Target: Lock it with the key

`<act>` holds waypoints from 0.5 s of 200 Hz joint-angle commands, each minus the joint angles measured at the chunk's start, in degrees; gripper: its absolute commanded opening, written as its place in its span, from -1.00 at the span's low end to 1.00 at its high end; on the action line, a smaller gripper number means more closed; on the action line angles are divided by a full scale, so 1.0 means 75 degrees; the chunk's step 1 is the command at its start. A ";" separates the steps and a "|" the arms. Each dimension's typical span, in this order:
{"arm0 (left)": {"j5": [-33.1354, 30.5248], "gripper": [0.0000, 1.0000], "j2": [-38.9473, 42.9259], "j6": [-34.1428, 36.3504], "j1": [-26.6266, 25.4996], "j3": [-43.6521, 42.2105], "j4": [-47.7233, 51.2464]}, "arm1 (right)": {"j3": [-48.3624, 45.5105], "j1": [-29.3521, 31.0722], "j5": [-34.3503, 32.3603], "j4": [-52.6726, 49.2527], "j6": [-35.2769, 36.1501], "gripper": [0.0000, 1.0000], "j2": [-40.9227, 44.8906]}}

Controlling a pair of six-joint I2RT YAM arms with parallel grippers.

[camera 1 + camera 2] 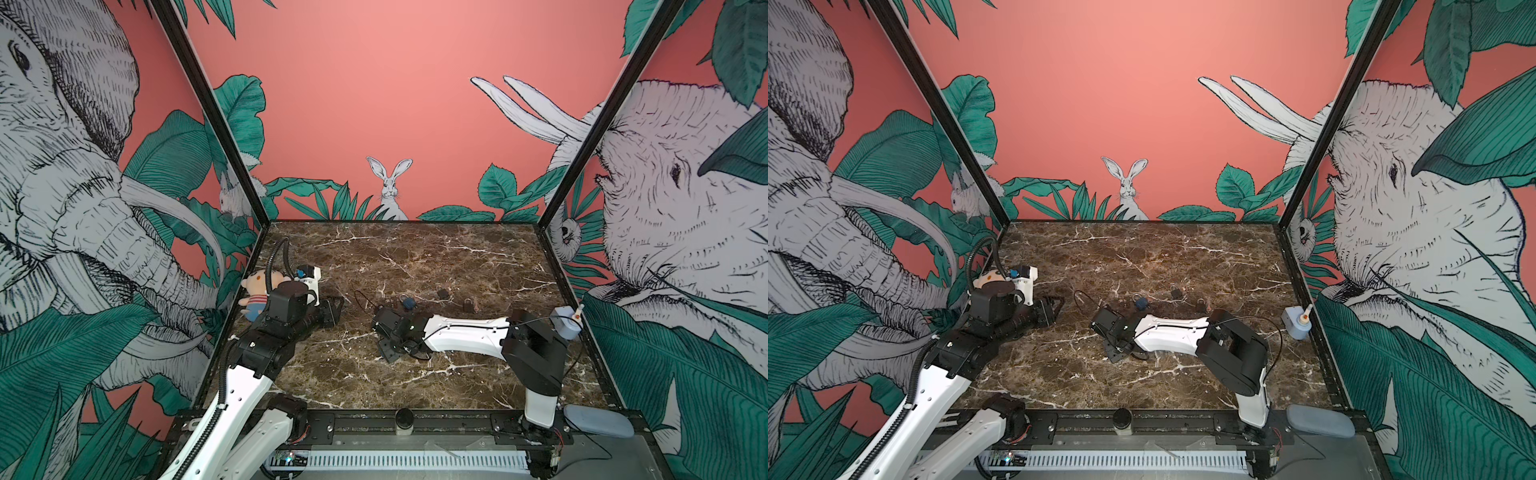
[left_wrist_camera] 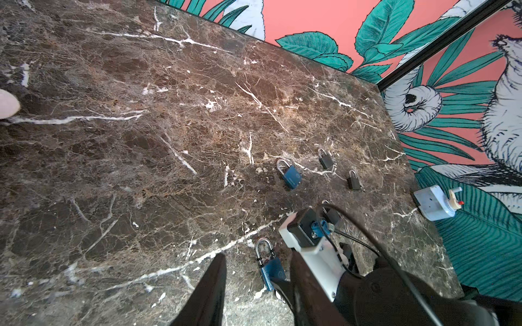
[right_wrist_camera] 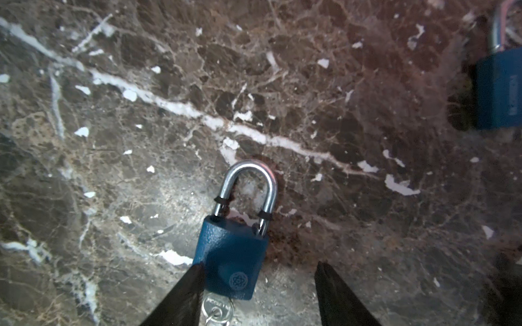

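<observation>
A blue padlock (image 3: 231, 259) with a silver shackle lies flat on the marble table (image 3: 141, 141), and a silver key (image 3: 217, 309) sticks in its bottom end. My right gripper (image 3: 260, 265) is open around the lock's body; one finger touches its side and the other stands well clear. The left wrist view shows the same padlock (image 2: 272, 272) beyond my left gripper (image 2: 258, 254), which is open and holds nothing. In both top views the right gripper (image 1: 388, 351) hides this lock, and the left gripper (image 1: 336, 309) hovers some way to its left.
A second blue padlock (image 1: 409, 302) and two dark padlocks (image 1: 443, 293) (image 1: 469, 305) lie just behind the right wrist. A plush doll (image 1: 257, 297) sits at the left wall behind the left arm. A pale blue box with a switch (image 1: 566, 322) stands at the right wall.
</observation>
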State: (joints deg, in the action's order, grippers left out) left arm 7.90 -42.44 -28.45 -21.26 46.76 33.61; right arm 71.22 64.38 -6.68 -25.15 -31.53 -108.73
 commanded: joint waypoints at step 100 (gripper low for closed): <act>0.0016 -0.20 -0.0015 0.0228 0.0101 0.0230 0.0270 | 0.0745 0.0147 -0.0318 -0.0735 -0.0239 0.16 -0.0624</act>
State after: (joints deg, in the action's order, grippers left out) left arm 7.99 -42.87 -27.51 -20.99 46.85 34.44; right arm 74.85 65.12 -7.40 -27.66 -33.01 -112.09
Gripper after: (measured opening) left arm 0.398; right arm 0.608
